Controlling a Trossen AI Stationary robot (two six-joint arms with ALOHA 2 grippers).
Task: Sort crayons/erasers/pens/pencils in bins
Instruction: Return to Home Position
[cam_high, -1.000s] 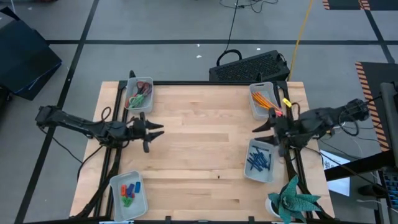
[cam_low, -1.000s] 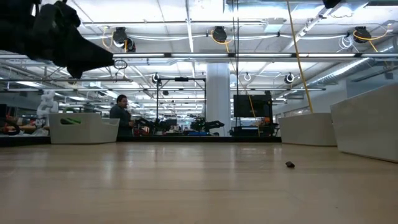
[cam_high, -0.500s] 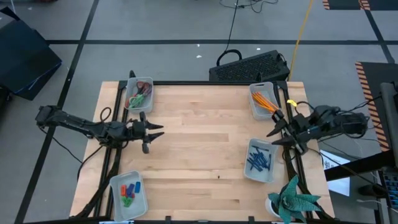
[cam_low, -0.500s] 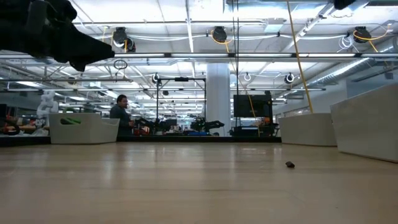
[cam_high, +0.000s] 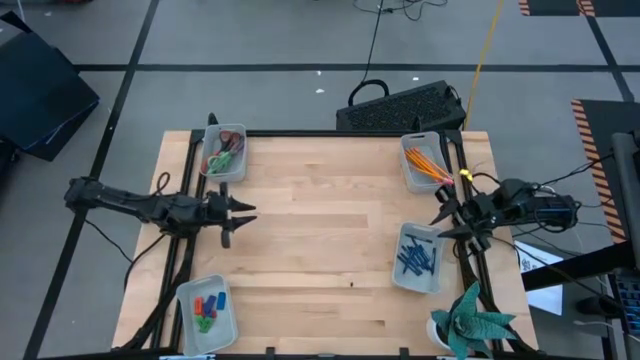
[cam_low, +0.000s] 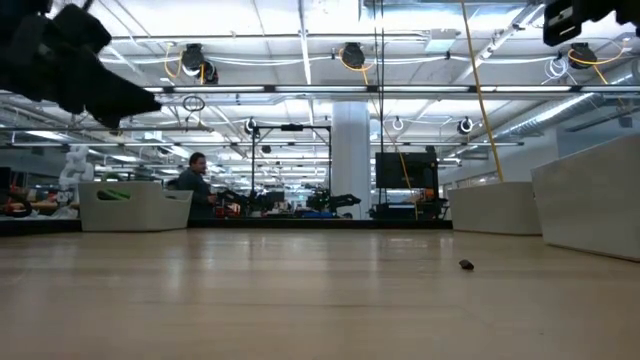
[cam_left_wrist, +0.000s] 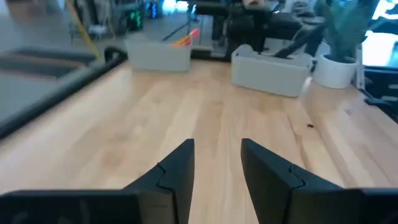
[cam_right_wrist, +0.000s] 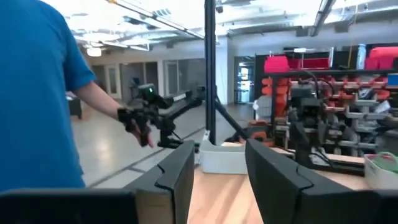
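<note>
Table bare in the middle; everything loose already sits in the four bins, so sorting looks finished or all but.

Bins, high view, clock from table centre: pencils (cam_high: 428, 162) in the bin (cam_high: 411, 172) at 2 o'clock; pens (cam_high: 415, 257) in the bin (cam_high: 398, 275) at 4; crayons (cam_high: 208, 306) in the bin (cam_high: 226, 322) at 7; scissors with red, green and purple handles in the bin (cam_high: 236, 165) at 10.

Left gripper (cam_high: 238, 211) at the 9 o'clock edge, above the wood, fingers parted a moderate gap, holding nothing; left wrist view shows only bare table between them. Right gripper (cam_high: 445, 218) at the 3 o'clock edge, between the pencil and pen bins, fingers likewise parted and empty.

Step in hand, as I judge it: arms parking. Done well means lifting clear and going out over the table edge, not across the bins. Right arm has least room, with bins close on both sides. One small dark speck (cam_high: 351, 284) lies near 5 o'clock; worth checking whether it is debris or a stray piece.

Long axes: pencils run roughly 10 to 4, tips not discernible. Pens lie jumbled, mostly near 12 to 6. Crayons are scattered, no common heading.
</note>
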